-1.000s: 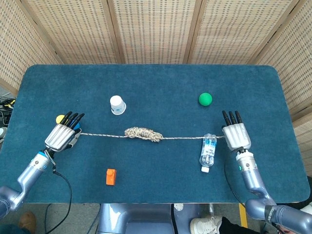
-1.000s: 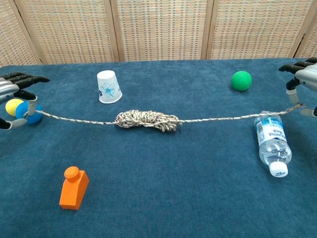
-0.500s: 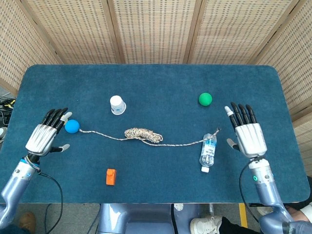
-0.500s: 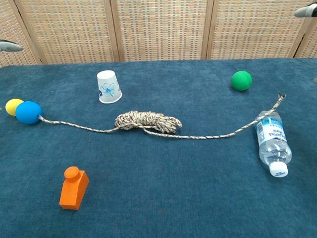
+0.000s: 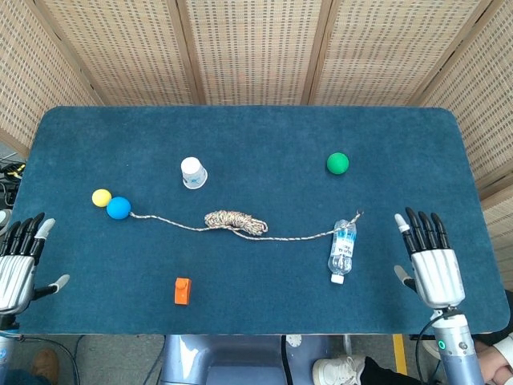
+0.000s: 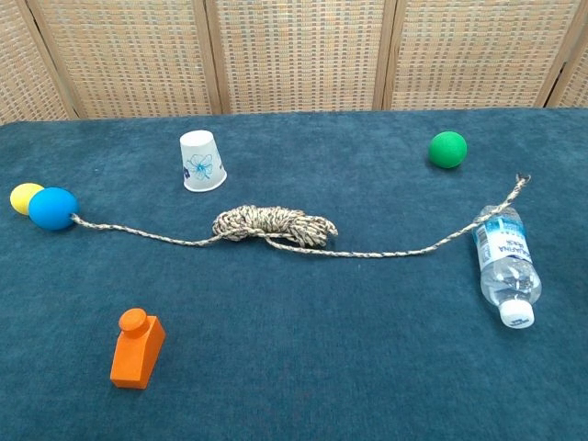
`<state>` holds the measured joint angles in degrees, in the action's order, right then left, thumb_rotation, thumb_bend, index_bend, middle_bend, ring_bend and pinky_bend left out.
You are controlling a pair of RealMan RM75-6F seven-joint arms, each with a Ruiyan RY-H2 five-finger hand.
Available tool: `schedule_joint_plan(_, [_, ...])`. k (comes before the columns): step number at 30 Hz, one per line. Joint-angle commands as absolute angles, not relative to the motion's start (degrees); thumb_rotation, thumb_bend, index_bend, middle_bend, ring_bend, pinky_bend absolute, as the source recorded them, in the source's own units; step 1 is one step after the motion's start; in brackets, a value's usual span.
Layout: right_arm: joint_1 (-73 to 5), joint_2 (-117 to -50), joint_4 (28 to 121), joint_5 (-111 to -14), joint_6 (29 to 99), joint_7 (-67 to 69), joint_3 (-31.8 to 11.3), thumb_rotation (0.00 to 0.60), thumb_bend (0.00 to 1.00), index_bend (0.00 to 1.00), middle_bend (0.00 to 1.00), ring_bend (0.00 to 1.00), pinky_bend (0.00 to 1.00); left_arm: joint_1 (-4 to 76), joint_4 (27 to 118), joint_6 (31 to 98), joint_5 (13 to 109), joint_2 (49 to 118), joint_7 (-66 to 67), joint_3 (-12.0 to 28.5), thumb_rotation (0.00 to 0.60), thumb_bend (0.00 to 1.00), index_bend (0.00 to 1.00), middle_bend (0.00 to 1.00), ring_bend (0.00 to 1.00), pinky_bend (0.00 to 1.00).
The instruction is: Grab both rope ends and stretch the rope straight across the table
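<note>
The speckled rope (image 5: pixel 234 220) (image 6: pixel 274 226) lies slack across the blue table (image 5: pixel 256 136), with a bundled knot in its middle. Its left end touches the blue ball (image 5: pixel 119 208) (image 6: pixel 52 208); its right end (image 5: pixel 358 213) (image 6: pixel 522 180) lies just past the water bottle (image 5: pixel 342 249) (image 6: pixel 504 264). My left hand (image 5: pixel 19 263) hovers at the table's near left edge, fingers spread, holding nothing. My right hand (image 5: pixel 429 261) is at the near right, fingers spread, also empty. Neither hand shows in the chest view.
A white paper cup (image 5: pixel 192 172) (image 6: pixel 201 160) stands upside down behind the rope. A green ball (image 5: pixel 337 163) (image 6: pixel 447 149) lies at the back right, a yellow ball (image 5: pixel 100 197) (image 6: pixel 24 197) beside the blue one, an orange block (image 5: pixel 183 290) (image 6: pixel 137 347) near the front.
Both hands let go of the rope ends and drew back toward the near table edge, leaving the chest view. The rope went slack.
</note>
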<state>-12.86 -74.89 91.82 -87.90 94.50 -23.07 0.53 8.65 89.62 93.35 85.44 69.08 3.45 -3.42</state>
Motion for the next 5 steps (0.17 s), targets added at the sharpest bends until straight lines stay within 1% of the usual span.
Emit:
schedule_joint_plan(1, [-11.93, -74.69, 92.44, -88.45, 94.91, -23.35, 0.72, 0.6, 0.0, 0.0, 0.0, 0.0, 0.0, 7.82, 88.85, 93.69, 85.92, 69.54, 2.77, -3.36, 0.6, 0.0, 0.0, 0.0, 0.0, 0.0])
schedule_joint_plan(5, [-11.16, -74.4, 92.72, -89.11, 94.97, -22.63, 0.54, 0.6, 0.0, 0.0, 0.0, 0.0, 0.0, 7.27, 88.41, 93.62, 86.46, 69.73, 2.57, -3.01, 0.6, 0.0, 0.0, 0.0, 0.0, 0.0])
